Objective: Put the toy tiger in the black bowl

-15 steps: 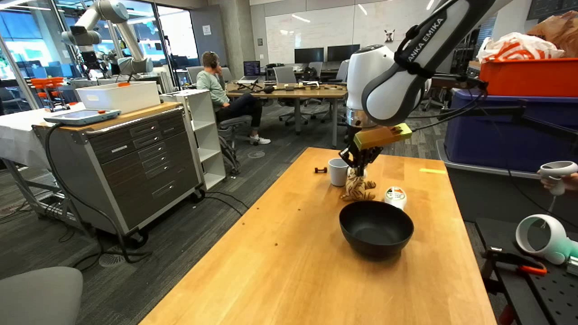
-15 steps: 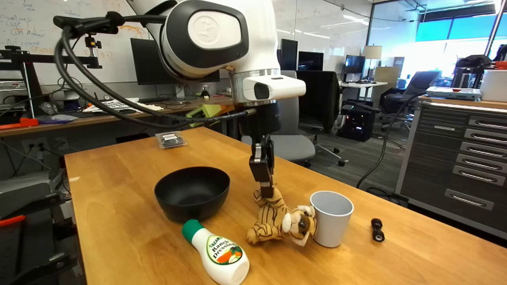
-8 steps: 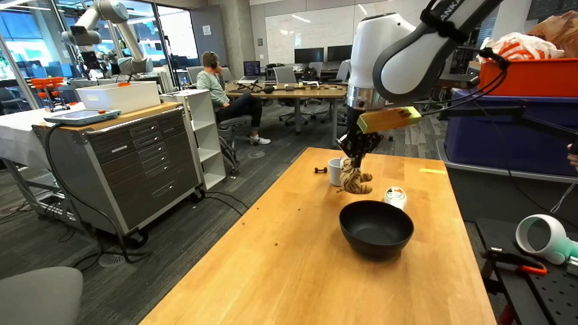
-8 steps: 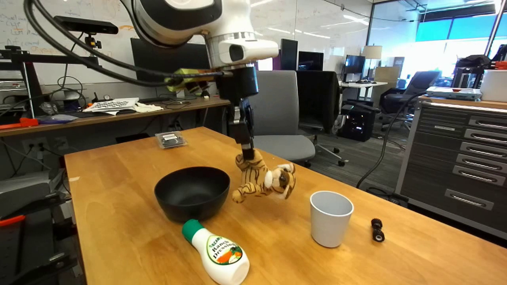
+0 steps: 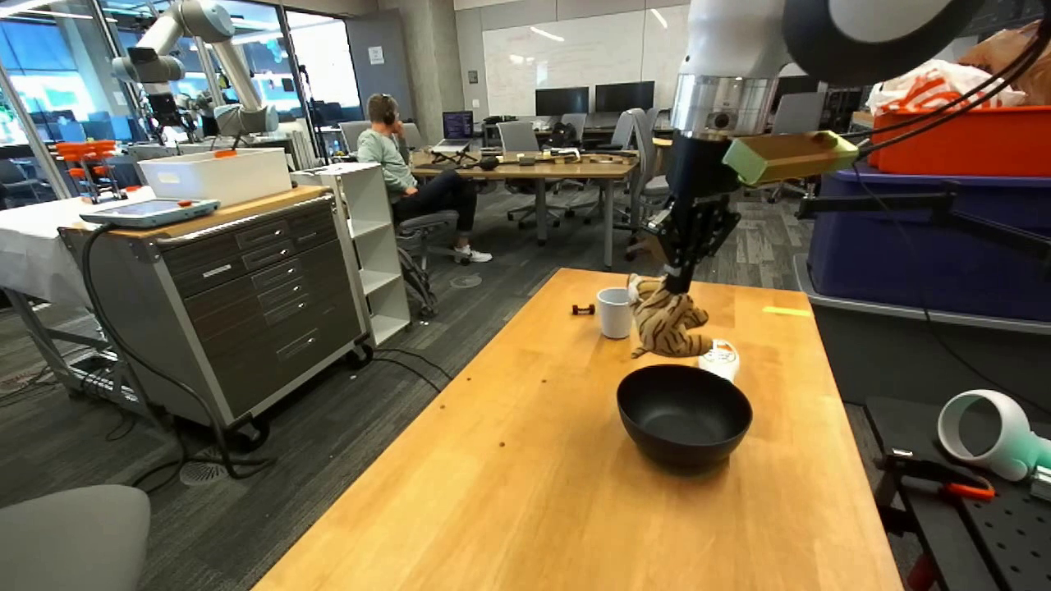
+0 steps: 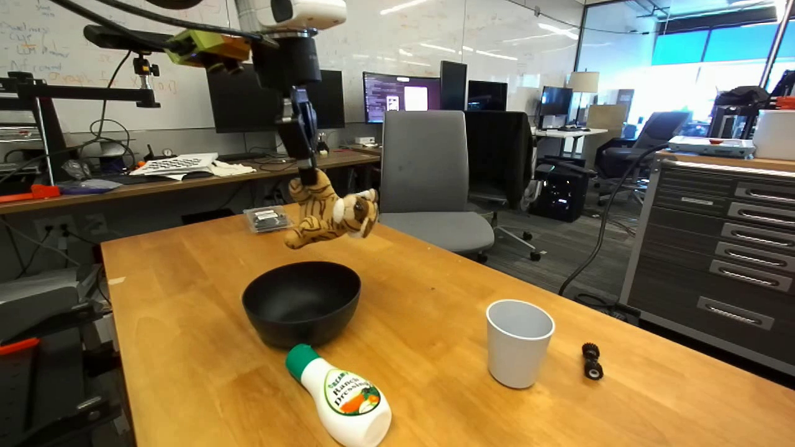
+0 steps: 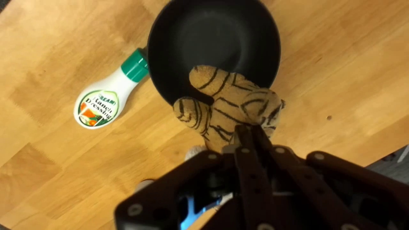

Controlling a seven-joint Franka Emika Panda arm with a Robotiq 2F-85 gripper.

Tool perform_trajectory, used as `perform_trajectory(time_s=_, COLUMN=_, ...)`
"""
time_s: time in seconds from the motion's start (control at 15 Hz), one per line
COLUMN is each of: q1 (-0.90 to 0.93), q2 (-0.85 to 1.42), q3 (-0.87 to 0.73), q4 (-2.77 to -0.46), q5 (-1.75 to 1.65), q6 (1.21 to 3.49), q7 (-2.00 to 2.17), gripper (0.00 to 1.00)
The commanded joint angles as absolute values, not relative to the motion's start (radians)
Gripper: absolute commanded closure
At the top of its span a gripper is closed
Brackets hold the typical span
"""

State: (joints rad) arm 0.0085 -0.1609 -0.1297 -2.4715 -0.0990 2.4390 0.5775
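Note:
The toy tiger (image 5: 667,324) is a tan plush with dark stripes. In both exterior views it hangs in the air, tilted on its side, from my gripper (image 5: 678,283). My gripper (image 6: 308,177) is shut on the tiger's rear part (image 6: 326,211). The black bowl (image 5: 686,443) stands upright on the table. In an exterior view the tiger appears above the bowl (image 6: 298,329), apart from it. In the wrist view the tiger (image 7: 228,107) overlaps the near edge of the empty bowl (image 7: 211,38), below the fingertips (image 7: 250,129). The tiger's head is mostly hidden there.
A white dressing bottle with a green cap (image 6: 348,397) lies beside the bowl, its cap close to the rim. A grey-white mug (image 6: 518,347) and a small black wheeled piece (image 6: 592,361) stand farther along the table. A clear package (image 6: 267,219) lies by the table's edge.
The tiger was lifted off the table beside the mug. My gripper has carried it up and across to the bowl. The bowl, bottle and mug have not moved.

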Motion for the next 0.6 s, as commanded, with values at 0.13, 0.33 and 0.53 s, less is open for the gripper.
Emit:
perform_trajectory(time_s=0.13, q1=-0.028, q2=-0.298, q3=-0.051, q4=-2.574, q5=-0.044, q6=2.357, q7=0.488, gripper=0.98)
perform_trajectory(time_s=0.33, q1=-0.043, q2=-0.294, q3=-0.051, q4=-2.600, q5=-0.039, q6=2.375, q7=0.459, gripper=0.98)
perform_trajectory(time_s=0.53, q1=-0.063, q2=-0.278, q3=-0.058, q4=-2.617, q5=-0.042, q6=2.382, q7=0.427, gripper=0.98)
